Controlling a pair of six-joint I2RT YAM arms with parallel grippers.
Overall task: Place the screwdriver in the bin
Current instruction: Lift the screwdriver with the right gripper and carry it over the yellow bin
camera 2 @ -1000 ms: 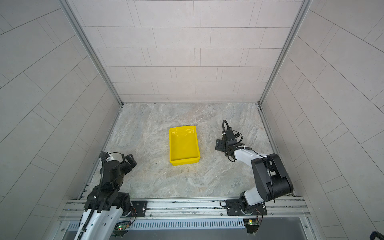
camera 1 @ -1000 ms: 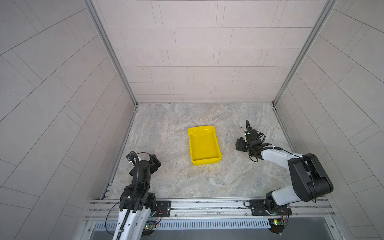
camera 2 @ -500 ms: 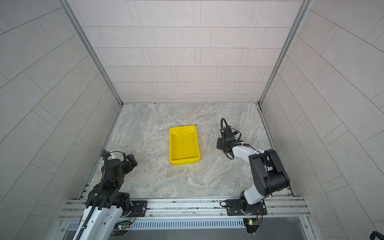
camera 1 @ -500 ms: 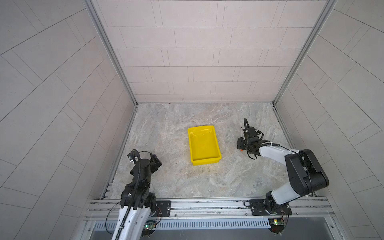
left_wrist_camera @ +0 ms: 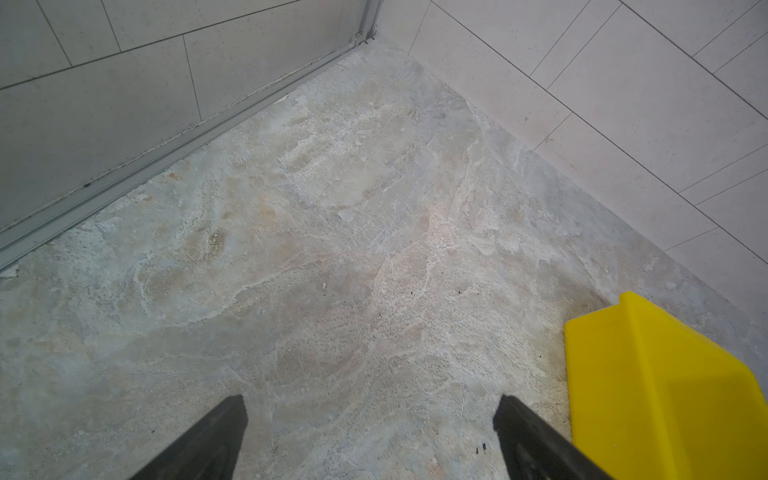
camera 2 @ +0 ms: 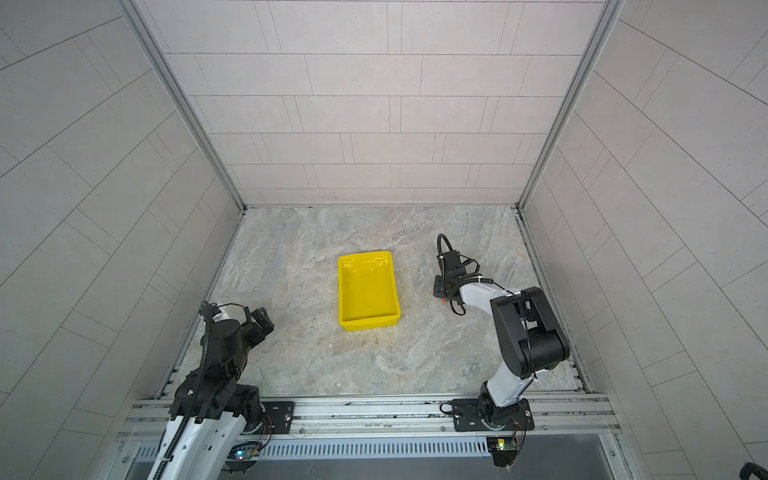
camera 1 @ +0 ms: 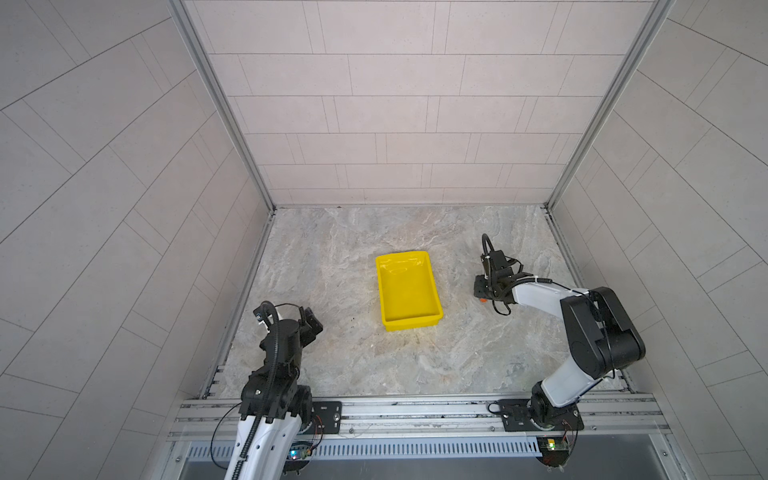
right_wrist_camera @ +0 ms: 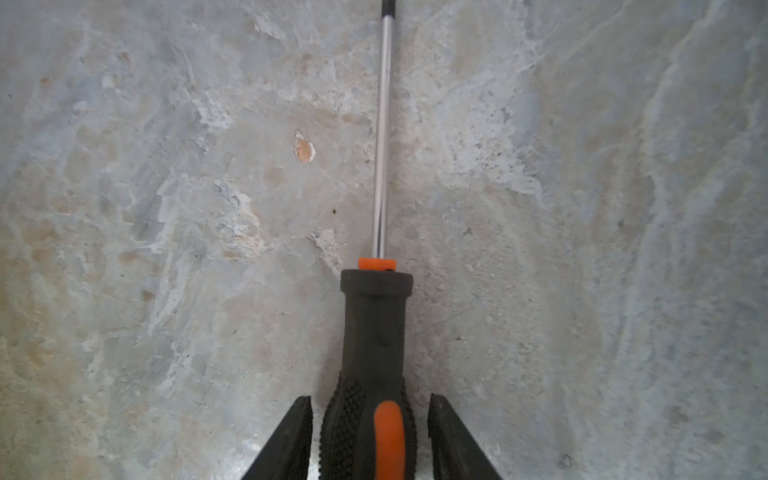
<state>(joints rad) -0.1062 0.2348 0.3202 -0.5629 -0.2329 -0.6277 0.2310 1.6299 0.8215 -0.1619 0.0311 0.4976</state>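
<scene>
Right of the bin [camera 1: 409, 291], your right gripper [right_wrist_camera: 370, 399] straddles the screwdriver [right_wrist_camera: 374, 324] handle, jaws not quite pinching; close fully, then lift.

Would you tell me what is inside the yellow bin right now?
Inside the bin only its bare glossy floor shows in both top views. Its near wall may hide a narrow strip. The screwdriver lies outside, on the table.
</scene>
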